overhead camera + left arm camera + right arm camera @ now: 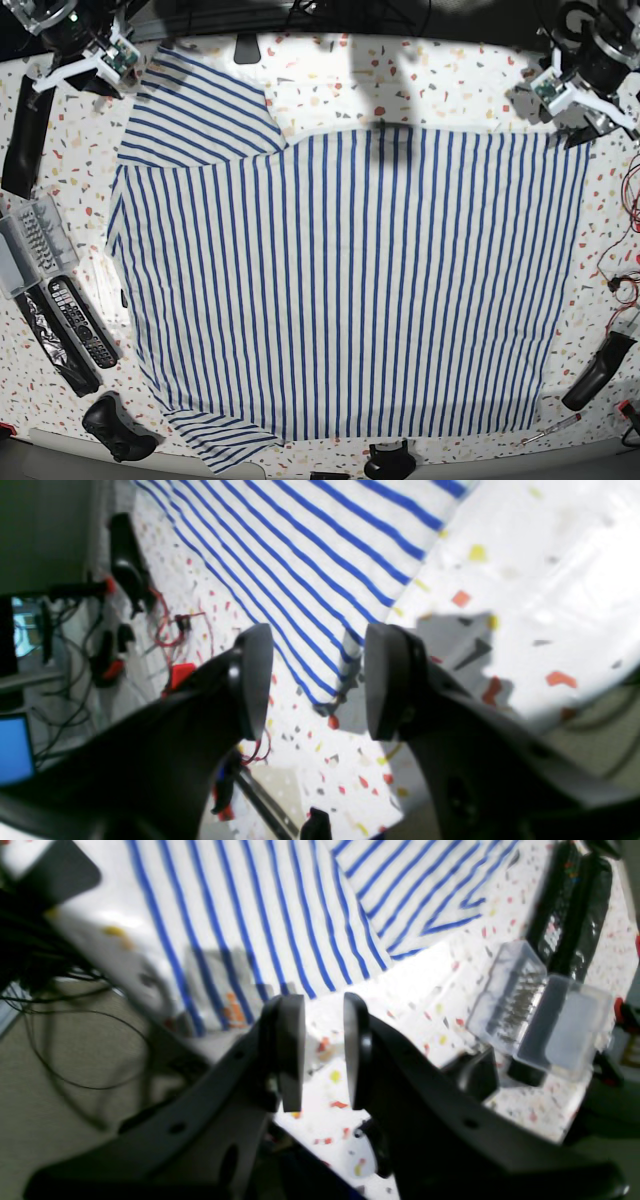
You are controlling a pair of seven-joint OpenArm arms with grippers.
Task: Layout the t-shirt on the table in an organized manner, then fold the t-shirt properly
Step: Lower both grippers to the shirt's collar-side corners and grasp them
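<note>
T-shirt (350, 290) lies spread flat across the middle of our desk (330, 85), its blue stripes running from the 12 o'clock side to the 6 o'clock side in the base view, one sleeve splayed toward 10 o'clock and another peeking out near 7 o'clock. The desk is white terrazzo flecked with red, orange, grey and black.

Starting at 9 o'clock in the base view, we see a clear plastic box (32, 243), then a remote control and a glossy black packet just below it, and a dark game controller (118, 428) toward 7 o'clock. At 10 o'clock our right gripper (323, 1052) hangs over bare desk just off the sleeve; its jaws stand a little apart with nothing between them, only speckled desk visible through the gap.

Across the cloth at 2 o'clock, our left gripper (318, 682) has its jaws partly open, released, poised above the shirt's corner (330, 700), which lies on the desk under the gap. At 3 to 4 o'clock red wires (622, 270) trail over the desk edge, and a black handle-shaped tool (598, 372) lies at 4 o'clock. Beyond the desk, the left wrist view shows cables, a blue-lit screen (15, 747) and pale flooring; the right wrist view shows loose black cable on a greenish floor.
</note>
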